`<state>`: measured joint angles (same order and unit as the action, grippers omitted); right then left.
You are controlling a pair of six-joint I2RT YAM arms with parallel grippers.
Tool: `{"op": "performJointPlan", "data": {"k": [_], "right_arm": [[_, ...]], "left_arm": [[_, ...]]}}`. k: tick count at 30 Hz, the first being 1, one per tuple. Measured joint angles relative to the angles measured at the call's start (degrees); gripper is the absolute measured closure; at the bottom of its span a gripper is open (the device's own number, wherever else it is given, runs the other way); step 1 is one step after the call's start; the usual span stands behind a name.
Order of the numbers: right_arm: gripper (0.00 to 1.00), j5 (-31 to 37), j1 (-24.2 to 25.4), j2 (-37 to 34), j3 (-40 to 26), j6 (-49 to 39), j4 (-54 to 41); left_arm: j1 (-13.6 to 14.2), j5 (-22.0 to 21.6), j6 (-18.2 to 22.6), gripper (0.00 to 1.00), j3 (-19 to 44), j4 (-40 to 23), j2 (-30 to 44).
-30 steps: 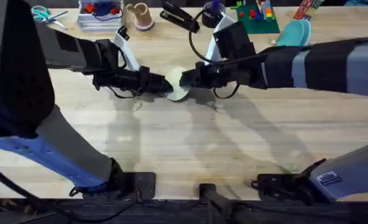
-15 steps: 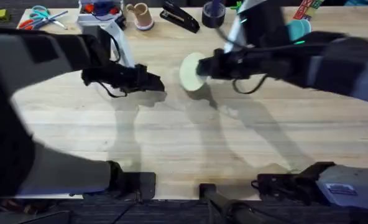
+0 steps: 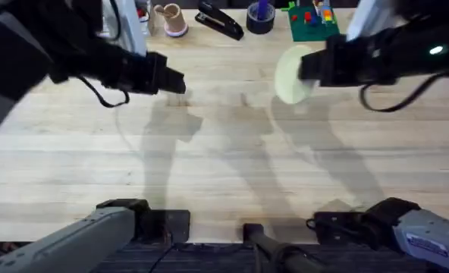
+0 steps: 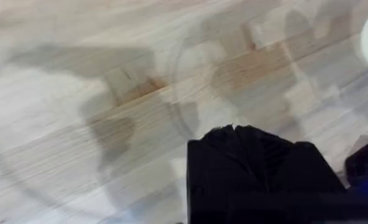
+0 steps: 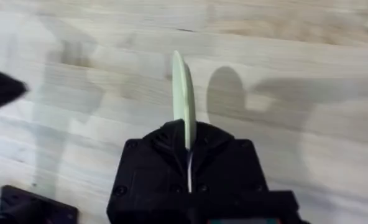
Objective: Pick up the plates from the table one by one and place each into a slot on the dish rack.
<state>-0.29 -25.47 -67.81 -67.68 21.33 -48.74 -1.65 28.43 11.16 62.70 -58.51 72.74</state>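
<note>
Right claw [image 5: 188, 146] clamped on rim of cream plate [image 3: 291, 73], held edge-on above counter [image 3: 224, 174]. Left claw [image 4: 235, 129] closed, empty. Risk: thin edge grip, plate may pivot or slip during transfer to rack.

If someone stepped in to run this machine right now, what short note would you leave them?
Right pincer: shut on the cream plate, held on edge above the table.
Left pincer: shut, empty, raised over the table's left side.
Done: one plate picked up.
Left: carry it to the dish rack, slide it into a slot, then fetch any others. I cannot see the rack from here.
</note>
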Motion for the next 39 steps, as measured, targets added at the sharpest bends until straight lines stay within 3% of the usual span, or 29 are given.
{"op": "performJointPlan", "data": {"k": [8, 14, 19, 20, 21, 31, 39], "right_arm": [[0.973, 10.6, 0.0, 0.0, -12.2, -1.8, -17.5], [0.973, 18.2, 0.0, 0.0, -19.0, -2.6, -25.5], [0.973, 22.1, 0.4, 0.0, -23.0, -4.2, -27.1], [0.973, 22.6, 0.9, 0.0, -23.9, -4.6, -27.2], [0.973, 23.1, 1.7, -0.1, -25.3, -5.2, -27.6], [0.973, 24.7, 14.4, -8.7, -41.3, -10.9, -32.7], [0.973, 19.7, 26.0, -16.8, -47.7, -16.8, -31.2]], "left_arm": [[8.1, -10.1, -0.6, 0.961, 11.3, -9.7, -1.2], [11.4, -14.0, -1.2, 0.928, 16.7, -12.3, -1.2], [11.5, -15.2, -1.7, 0.145, 17.2, -12.7, -1.2], [11.5, -15.2, -2.0, 0.046, 17.2, -12.7, -1.2], [11.5, -15.2, -2.0, 0.015, 17.2, -12.7, -1.2], [11.5, -15.9, -2.1, 0.006, 17.2, -12.7, -1.2], [11.5, -16.0, -2.1, 0.006, 17.2, -12.7, -1.2]]}}
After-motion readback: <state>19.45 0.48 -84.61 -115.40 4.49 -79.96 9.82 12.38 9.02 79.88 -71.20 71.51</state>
